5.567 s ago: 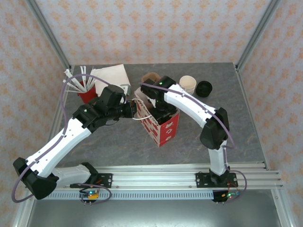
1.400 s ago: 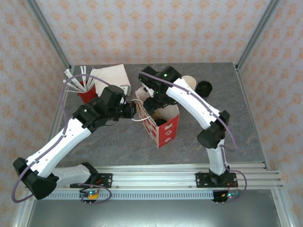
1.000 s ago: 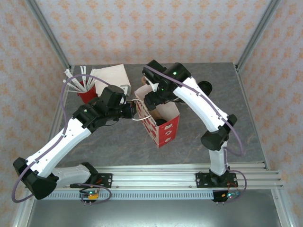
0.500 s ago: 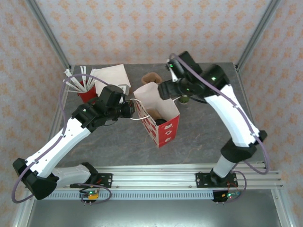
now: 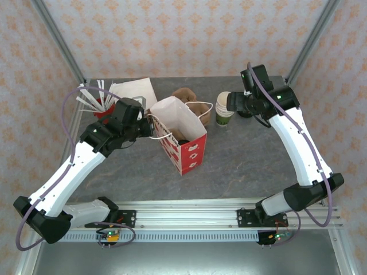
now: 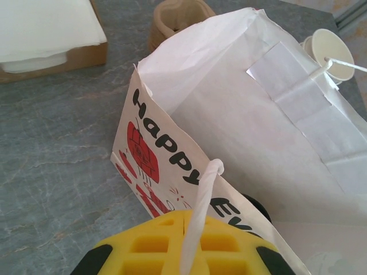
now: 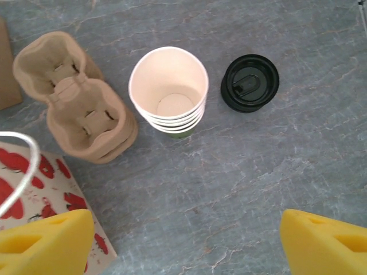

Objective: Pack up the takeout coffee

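A white paper bag [image 5: 179,129] with red print stands open mid-table. Inside it a black round lid shows, the takeout coffee [image 5: 182,139], low against the front wall; it also appears as a dark edge, the takeout coffee [image 6: 256,204], in the left wrist view. My left gripper [image 5: 147,124] is at the bag's left rim. In its wrist view the left gripper [image 6: 186,246] is shut on the bag's white twisted handle [image 6: 205,192]. My right gripper [image 5: 234,103] hangs over the table at the back right; the right gripper [image 7: 186,243] is open, nothing between its fingers.
A stack of cream-lined cups [image 7: 168,91] and a loose black lid [image 7: 250,83] stand below my right gripper. A brown pulp cup carrier [image 7: 74,106] lies behind the bag. A red cup of white sticks [image 5: 103,109] and napkins [image 5: 135,91] are at the back left.
My right gripper has risen out of the bag and swung to the back right, over the cup stack. The bag, held by my left gripper, has shifted a little to the left.
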Robot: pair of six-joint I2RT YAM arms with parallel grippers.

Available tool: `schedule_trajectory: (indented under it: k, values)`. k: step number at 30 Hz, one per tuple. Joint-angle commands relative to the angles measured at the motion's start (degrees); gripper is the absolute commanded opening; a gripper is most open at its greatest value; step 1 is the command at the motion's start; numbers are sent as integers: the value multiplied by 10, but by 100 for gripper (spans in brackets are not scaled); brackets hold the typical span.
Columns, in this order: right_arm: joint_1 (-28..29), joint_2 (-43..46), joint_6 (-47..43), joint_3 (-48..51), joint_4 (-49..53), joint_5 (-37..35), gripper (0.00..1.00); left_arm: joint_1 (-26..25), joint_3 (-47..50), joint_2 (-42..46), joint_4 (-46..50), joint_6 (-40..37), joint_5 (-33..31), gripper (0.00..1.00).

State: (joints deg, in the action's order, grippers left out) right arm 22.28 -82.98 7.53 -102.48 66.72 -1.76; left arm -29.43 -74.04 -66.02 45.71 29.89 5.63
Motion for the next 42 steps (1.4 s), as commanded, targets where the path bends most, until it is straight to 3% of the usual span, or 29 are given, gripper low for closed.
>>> schedule_trajectory:
  k: [1, 15, 27, 30, 33, 37, 42]
  values:
    - [-8, 22, 4, 26, -49, -19, 85, 8, -13, 5, 9, -9, -17, 7]
    - [-8, 39, 8, 88, -115, 38, 85, 8, -8, -3, 24, -13, -40, 9]
    - [8, 59, -1, 102, -139, 93, 83, 8, -55, 10, 23, -5, -17, 55]
    - [42, 85, -21, 123, -181, 108, 84, 8, -81, 25, 19, -28, -32, 68]
    - [78, 106, -38, 142, -220, 110, 84, 10, -94, 49, -3, -62, -90, 82]
    - [111, 129, -55, 171, -269, 115, 84, 76, -143, 24, 35, -93, -146, 85]
    - [130, 148, -63, 201, -316, 140, 84, 201, -170, -43, 54, -102, -131, 81]
